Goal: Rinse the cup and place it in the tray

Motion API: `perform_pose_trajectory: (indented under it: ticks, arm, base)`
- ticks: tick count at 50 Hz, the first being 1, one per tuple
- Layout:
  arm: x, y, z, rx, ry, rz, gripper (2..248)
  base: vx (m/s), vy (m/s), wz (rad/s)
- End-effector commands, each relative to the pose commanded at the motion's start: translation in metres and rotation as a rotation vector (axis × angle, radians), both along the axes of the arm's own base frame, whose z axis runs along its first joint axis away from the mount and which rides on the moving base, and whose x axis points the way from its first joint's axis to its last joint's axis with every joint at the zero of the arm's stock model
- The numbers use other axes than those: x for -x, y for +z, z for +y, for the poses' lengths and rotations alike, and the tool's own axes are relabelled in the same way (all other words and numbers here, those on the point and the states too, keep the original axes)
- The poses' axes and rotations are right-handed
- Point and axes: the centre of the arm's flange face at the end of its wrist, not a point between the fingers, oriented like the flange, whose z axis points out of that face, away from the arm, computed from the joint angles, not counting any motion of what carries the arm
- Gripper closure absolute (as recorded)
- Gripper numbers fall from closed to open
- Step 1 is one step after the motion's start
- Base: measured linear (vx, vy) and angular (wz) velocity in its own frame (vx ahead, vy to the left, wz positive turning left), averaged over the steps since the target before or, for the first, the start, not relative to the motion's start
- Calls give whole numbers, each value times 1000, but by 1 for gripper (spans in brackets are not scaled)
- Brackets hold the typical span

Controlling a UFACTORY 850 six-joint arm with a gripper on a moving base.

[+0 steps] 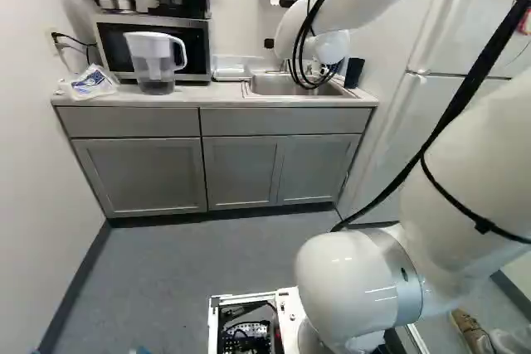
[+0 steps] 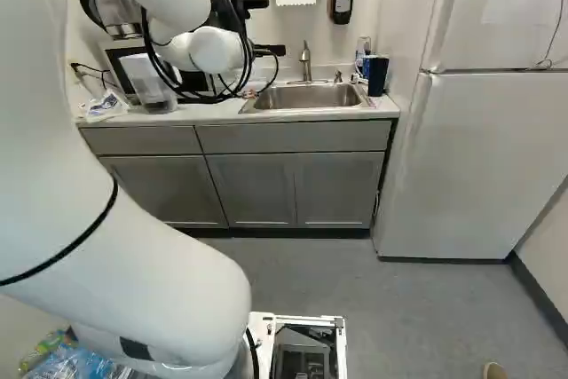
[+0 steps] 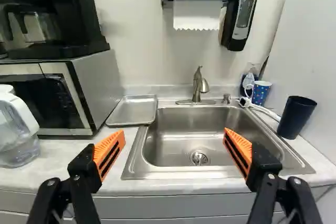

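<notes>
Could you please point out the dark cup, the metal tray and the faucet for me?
Dark cup (image 3: pixel 295 121): wrist view, on the middle of its outer side.
Metal tray (image 3: pixel 133 112): wrist view, on its flat inside.
Faucet (image 3: pixel 197 88): wrist view, on its upright body.

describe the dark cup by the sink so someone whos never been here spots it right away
Find the white fridge, then the strip of counter between it and the steel sink. The tall navy cup stands there, wider at its rim than its base. It is plain, while the smaller cup nearer the wall is brighter blue with white dots.
</notes>
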Motion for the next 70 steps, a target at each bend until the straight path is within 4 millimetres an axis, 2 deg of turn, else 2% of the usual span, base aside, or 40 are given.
perform_pose_trajectory:
  ticks: [70]
  arm:
    - [-30, 66, 0, 0, 0, -17, 3]
  base:
    - [0, 0, 0]
